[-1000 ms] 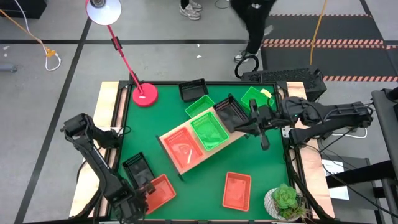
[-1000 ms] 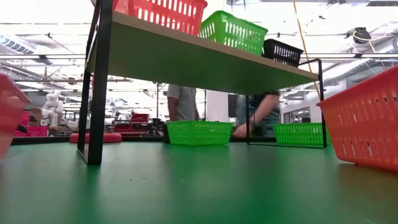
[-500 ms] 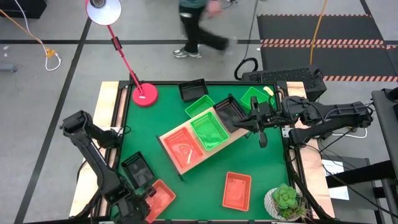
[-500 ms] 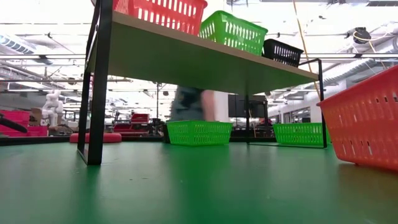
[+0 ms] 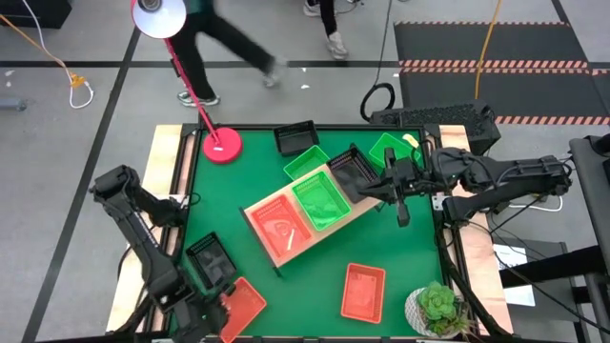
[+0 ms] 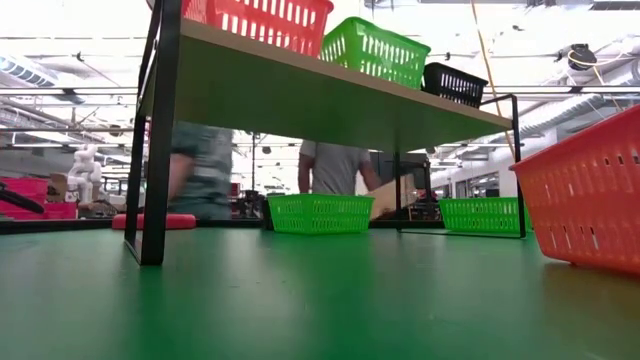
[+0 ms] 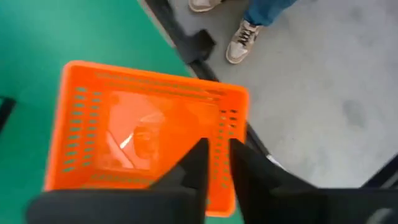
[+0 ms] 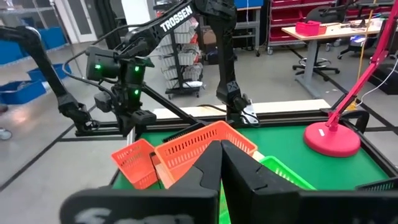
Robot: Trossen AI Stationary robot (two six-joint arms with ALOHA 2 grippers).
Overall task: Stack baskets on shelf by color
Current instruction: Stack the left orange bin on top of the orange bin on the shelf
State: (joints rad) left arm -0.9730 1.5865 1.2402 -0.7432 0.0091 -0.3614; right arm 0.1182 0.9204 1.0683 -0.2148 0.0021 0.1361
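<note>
My left gripper (image 5: 212, 311) (image 7: 219, 158) is at the table's near-left corner, shut on an orange-red basket (image 5: 246, 307) (image 7: 137, 137). A black basket (image 5: 212, 257) sits on the table just beyond it. The shelf (image 5: 259, 204) stands slantwise mid-table. It carries an orange-red basket (image 5: 279, 229), a green basket (image 5: 320, 202) and a black basket (image 5: 353, 171). Another orange-red basket (image 5: 362, 291), two green baskets (image 5: 307, 162) (image 5: 391, 148) and a black one (image 5: 296, 138) rest on the table. My right gripper (image 5: 374, 193) (image 8: 221, 165) is shut, hovering beside the shelf's black-basket end. My left gripper pinches the orange-red basket's perforated side wall (image 7: 225, 121). One finger (image 7: 198, 163) is inside the basket and the other (image 7: 244, 168) is outside. The basket is lifted clear and hangs partly out over the table's edge, above the floor.
A red desk lamp's base (image 5: 221, 145) stands at the far-left corner, and a white plant pot (image 5: 437, 310) at the near-right corner. People walk on the floor beyond the far edge (image 5: 229, 48). A person's shoes (image 7: 242, 40) show on the floor near the left arm.
My left gripper has carried the orange-red basket toward the table's near-left corner, turning it about, and the basket has left the low view. My right arm has kept still. People have walked past behind the table.
</note>
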